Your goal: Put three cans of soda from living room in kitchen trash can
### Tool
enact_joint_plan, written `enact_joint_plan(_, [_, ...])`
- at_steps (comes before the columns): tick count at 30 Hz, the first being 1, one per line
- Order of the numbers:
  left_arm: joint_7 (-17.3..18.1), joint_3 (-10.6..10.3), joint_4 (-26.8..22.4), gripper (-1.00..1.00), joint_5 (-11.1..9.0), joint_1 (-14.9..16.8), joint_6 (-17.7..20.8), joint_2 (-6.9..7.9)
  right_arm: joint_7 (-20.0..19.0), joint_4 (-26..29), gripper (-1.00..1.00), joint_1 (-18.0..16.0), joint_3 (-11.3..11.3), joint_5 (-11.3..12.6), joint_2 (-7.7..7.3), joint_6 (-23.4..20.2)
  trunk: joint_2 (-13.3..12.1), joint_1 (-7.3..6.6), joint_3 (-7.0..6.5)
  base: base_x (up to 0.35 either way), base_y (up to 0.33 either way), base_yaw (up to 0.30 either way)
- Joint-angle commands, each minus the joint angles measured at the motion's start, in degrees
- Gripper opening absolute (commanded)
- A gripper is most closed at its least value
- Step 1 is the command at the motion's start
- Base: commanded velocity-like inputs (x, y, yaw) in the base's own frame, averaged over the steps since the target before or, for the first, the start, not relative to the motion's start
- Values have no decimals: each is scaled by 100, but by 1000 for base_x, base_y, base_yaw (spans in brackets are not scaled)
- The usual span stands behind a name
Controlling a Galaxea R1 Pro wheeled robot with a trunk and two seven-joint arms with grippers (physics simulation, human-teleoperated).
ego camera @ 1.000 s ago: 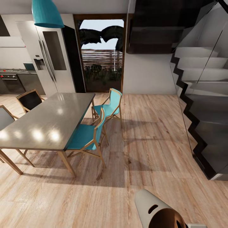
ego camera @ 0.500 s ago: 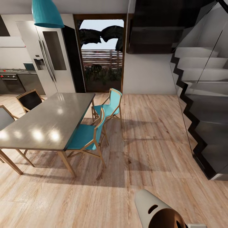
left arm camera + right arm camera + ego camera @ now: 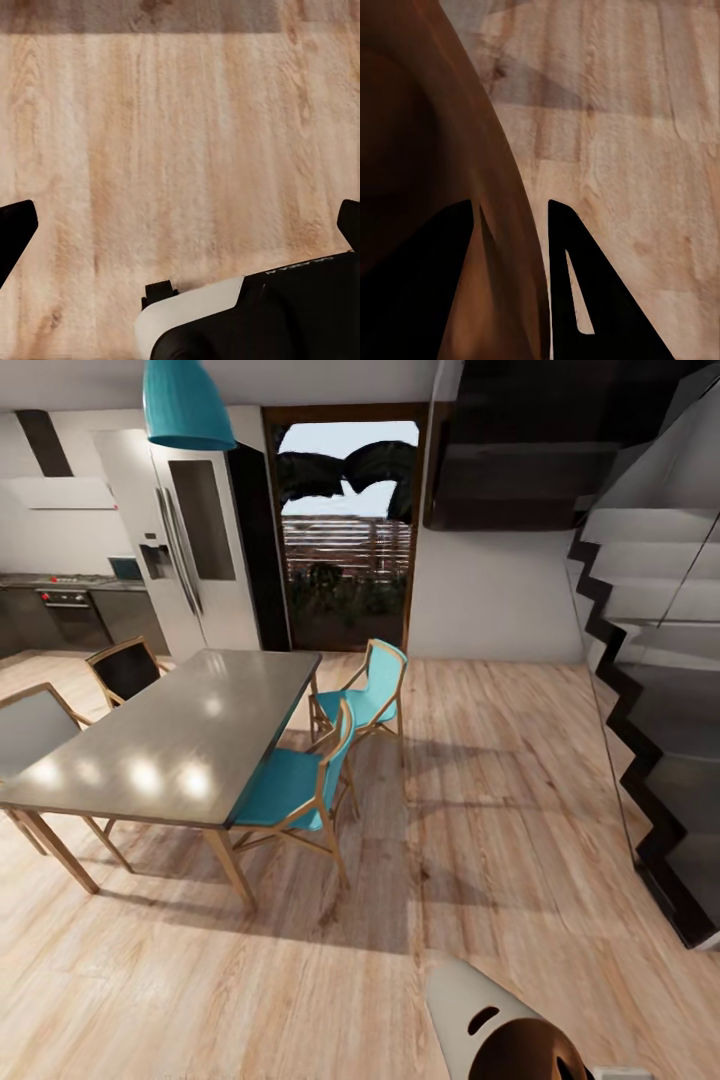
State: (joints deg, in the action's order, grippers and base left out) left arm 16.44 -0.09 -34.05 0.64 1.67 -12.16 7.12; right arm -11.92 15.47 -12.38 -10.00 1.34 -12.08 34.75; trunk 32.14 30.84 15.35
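1. Wood floor (image 3: 480,920) spreads wide, with dark stairs (image 3: 650,690) on the right.
2. A grey dining surface (image 3: 190,740) stands left, with teal chairs (image 3: 300,785) beside it and a fridge (image 3: 195,550) behind.
3. The bin (image 3: 495,1025), tilted, sits low in the head view, its slot handle showing.
4. The right gripper (image 3: 514,247) has its fingers shut over the bin's wall, one inside.
5. The left gripper (image 3: 180,229) hangs over bare floor, fingers spread wide, empty.

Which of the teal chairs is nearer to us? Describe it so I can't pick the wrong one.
Find the grey dining table. Two teal chairs stand along its right side. The nearer chair is half tucked under the table's front corner; the other stands closer to the glass door.
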Motion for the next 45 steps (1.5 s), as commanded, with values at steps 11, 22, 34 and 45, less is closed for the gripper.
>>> enact_joint_plan(11, [0,0,-3,100,-2,0,3,0,-38,8,-100,-2,-3,-20,-5,6,0,0,-1,-85,228,161])
enact_joint_plan(22, [-3,7,-5,100,-5,0,-4,0,-39,8,-100,-2,6,-30,-4,6,0,0,-1,-105,204,7])
enact_joint_plan(34, [-9,9,-5,100,-2,0,-4,0,-38,8,-100,-2,0,-29,-5,6,0,0,-1,-7,9,0])
enact_joint_plan(45, [-9,9,-4,100,-2,0,-4,0,-38,8,-100,-2,5,-22,25,6,0,0,-1,0,0,1])
